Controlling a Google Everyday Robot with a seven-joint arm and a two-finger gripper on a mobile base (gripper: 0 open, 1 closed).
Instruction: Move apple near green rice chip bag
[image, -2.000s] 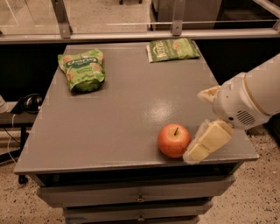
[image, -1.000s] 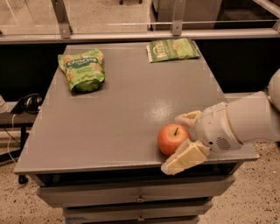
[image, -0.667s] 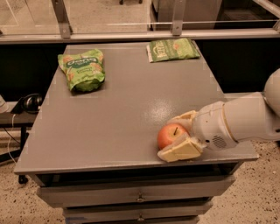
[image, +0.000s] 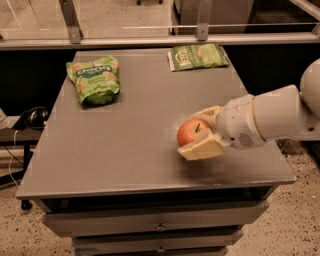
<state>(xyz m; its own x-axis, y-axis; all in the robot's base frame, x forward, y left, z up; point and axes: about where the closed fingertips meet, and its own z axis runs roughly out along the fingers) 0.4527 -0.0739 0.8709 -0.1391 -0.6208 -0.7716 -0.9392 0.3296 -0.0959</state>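
Observation:
The red-orange apple (image: 189, 132) sits between the two pale fingers of my gripper (image: 204, 131) above the right front part of the grey table (image: 125, 135). One finger (image: 202, 148) lies in front of the apple, the other (image: 207, 112) behind it, and both press against it. The arm comes in from the right. The puffy green rice chip bag (image: 94, 79) lies at the table's far left, well apart from the apple.
A flatter, paler green packet (image: 197, 56) lies at the far right of the table. A metal rail (image: 150, 40) runs behind the table. Drawers (image: 160, 226) sit under the tabletop. Cables and a dark object (image: 30, 118) lie on the left.
The gripper moved left from beside the apple until its fingers came around it, then closed on it. The apple has risen off the table with the gripper.

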